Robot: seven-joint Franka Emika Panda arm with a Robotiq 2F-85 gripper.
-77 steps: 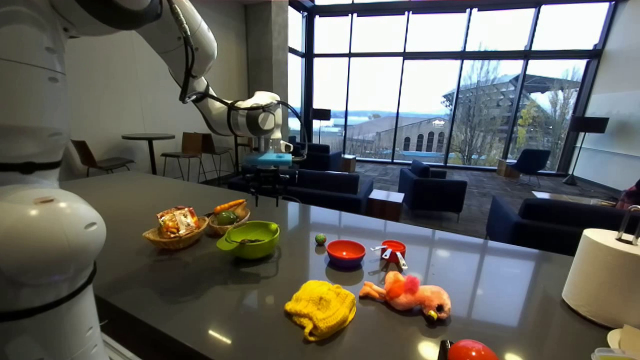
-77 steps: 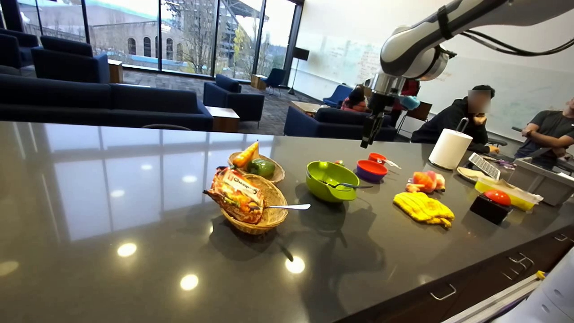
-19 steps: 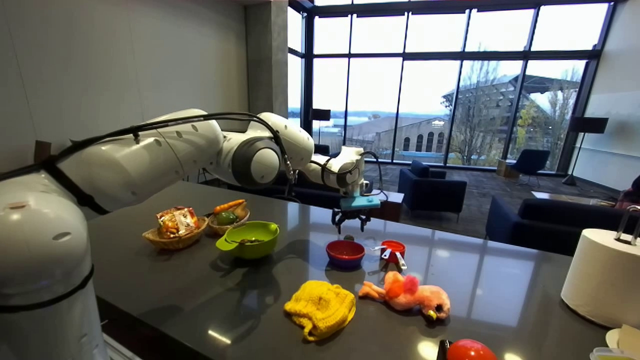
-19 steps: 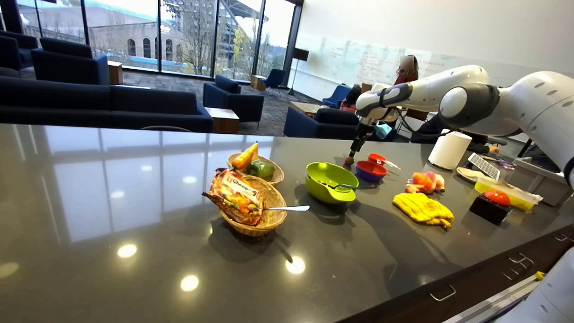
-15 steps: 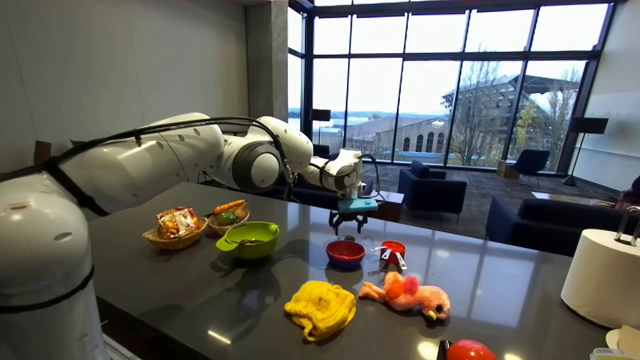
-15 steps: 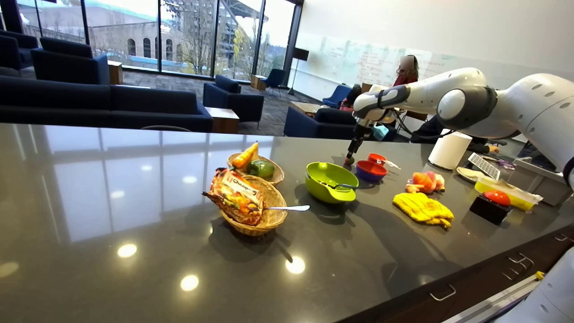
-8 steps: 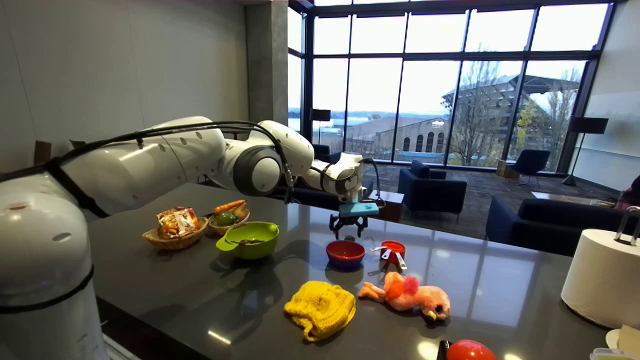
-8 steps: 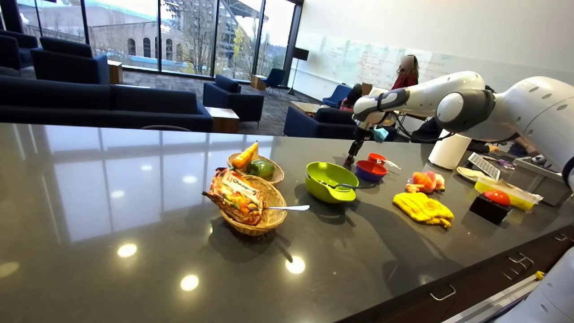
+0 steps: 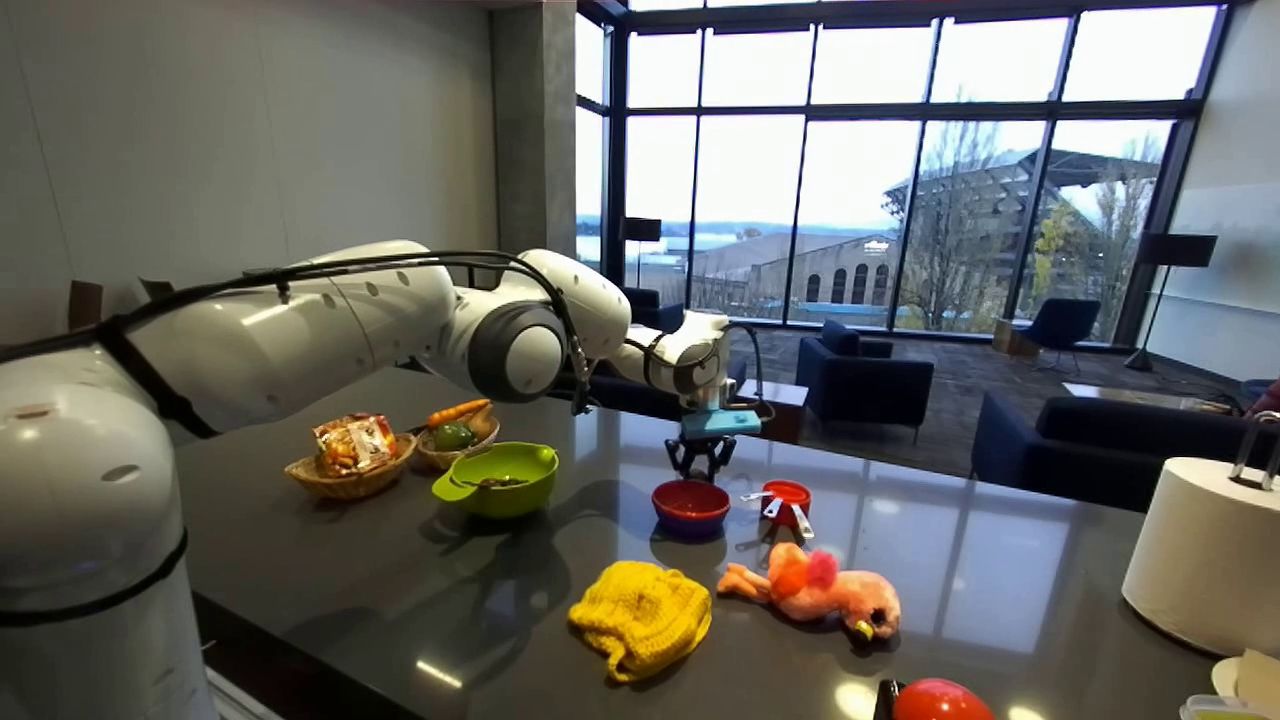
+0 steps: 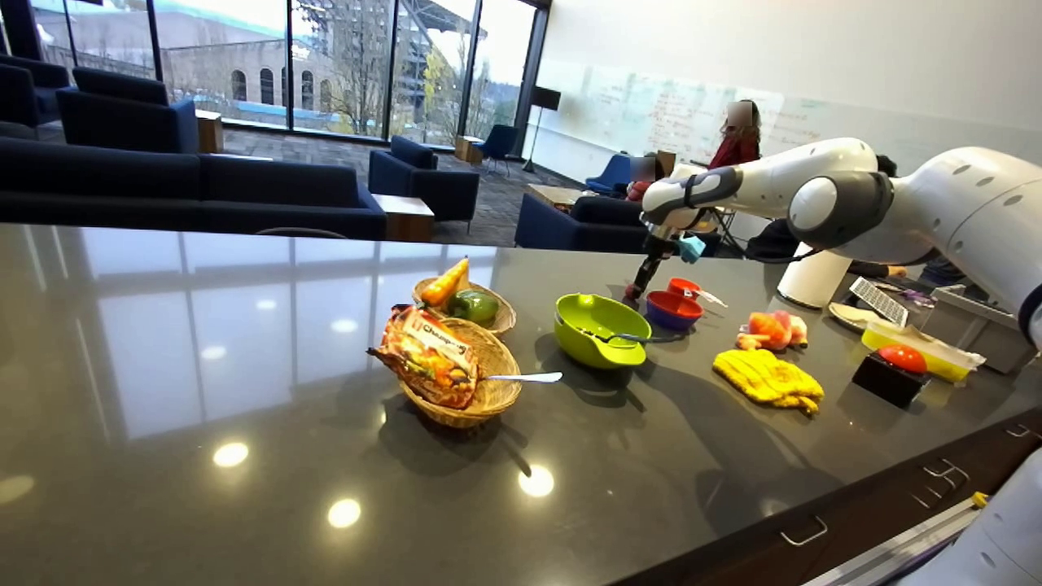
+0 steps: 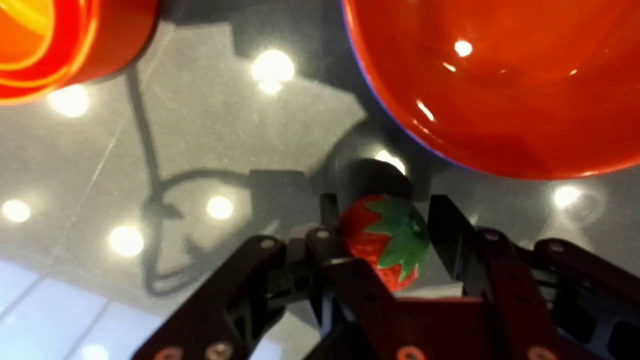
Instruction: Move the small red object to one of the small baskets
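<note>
Holding a small red strawberry [image 11: 385,240] between its black fingers [image 11: 447,230], the gripper [image 11: 384,215] is drawn in to the fruit's width, one finger at each side, the green leaves facing the wrist camera. The strawberry sits low at the counter [image 10: 440,505]; whether it rests there or hangs just off the surface, I cannot tell. I judge the step in hand to be the grasp, seemingly made; carrying and placing have yet to come.

Just beside the fruit, though apart from it, curves the rim of a red bowl [image 11: 510,90] with a purple outside. The next move therefore probably calls for a straight lift, high enough to keep fruit and fingers off that rim, before any sideways travel. Red measuring cups [image 9: 787,497] stand near as well.

Toward the goal stands a green bowl [image 10: 582,346] with a utensil [image 10: 639,338] in it, close to the likely path, so the arm should pass well above it.

Farther along are a wicker basket [image 10: 498,358] with a food packet [image 10: 431,358] and some bare weave, and a second basket [image 10: 508,313] crowded by a carrot [image 9: 458,411] and a green fruit [image 10: 474,306]. The former looks the easier target; letting go low inside it would make rolling out less likely.

Beyond the counter are dark sofas [image 10: 277,195] and tall windows [image 9: 750,170].
</note>
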